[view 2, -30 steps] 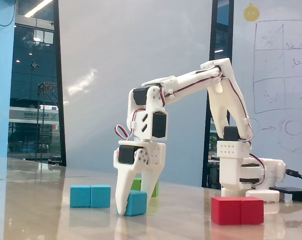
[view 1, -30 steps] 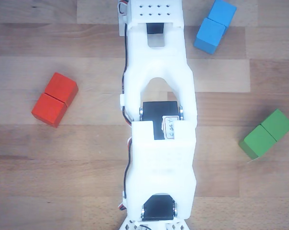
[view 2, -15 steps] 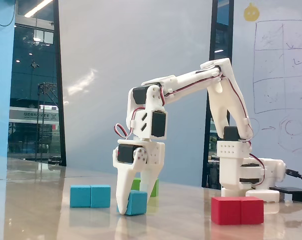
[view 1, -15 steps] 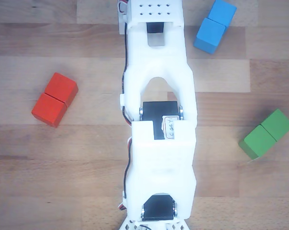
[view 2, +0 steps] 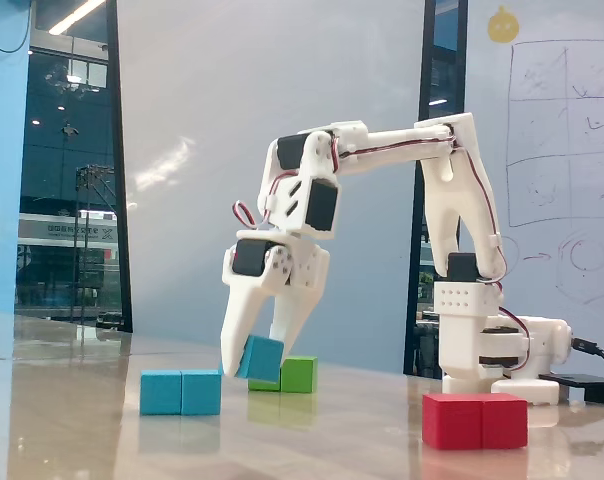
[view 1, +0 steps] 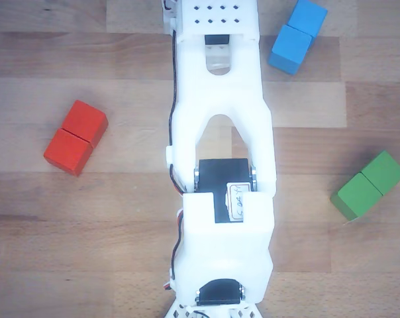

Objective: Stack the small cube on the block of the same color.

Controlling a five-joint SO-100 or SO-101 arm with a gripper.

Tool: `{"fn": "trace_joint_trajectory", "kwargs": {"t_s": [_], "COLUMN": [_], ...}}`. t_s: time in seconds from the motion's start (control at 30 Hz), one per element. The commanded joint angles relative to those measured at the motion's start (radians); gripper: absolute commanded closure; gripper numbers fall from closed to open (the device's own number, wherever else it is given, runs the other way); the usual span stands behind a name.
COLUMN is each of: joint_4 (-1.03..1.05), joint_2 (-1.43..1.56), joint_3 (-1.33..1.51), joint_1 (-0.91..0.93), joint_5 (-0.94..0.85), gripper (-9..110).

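In the fixed view the small cube, light blue, hangs tilted just above the table, with my white gripper shut on it. The light-blue oblong block lies on the table just to the left and below the cube. From above, the same block sits at the top right, next to the white arm. There the arm hides the gripper and the cube.
A red oblong block lies left of the arm, shown at the right front in the fixed view. A green oblong block lies to the right, seen behind the gripper. The arm's base stands at the right.
The gripper has risen off the table with the small cube in it and tilted. The arm has drawn back a little. The long blocks have not moved.
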Motion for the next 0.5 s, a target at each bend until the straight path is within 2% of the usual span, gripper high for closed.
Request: {"fn": "trace_joint_trajectory", "kwargs": {"t_s": [0.0,0.47], "joint_4": [0.041,0.057], "joint_2": [0.140,0.107], "joint_3": [-0.080,-0.250], "joint_1": [0.028,0.255], "joint_5": [-0.006,-0.009], "gripper": [97,91]}}
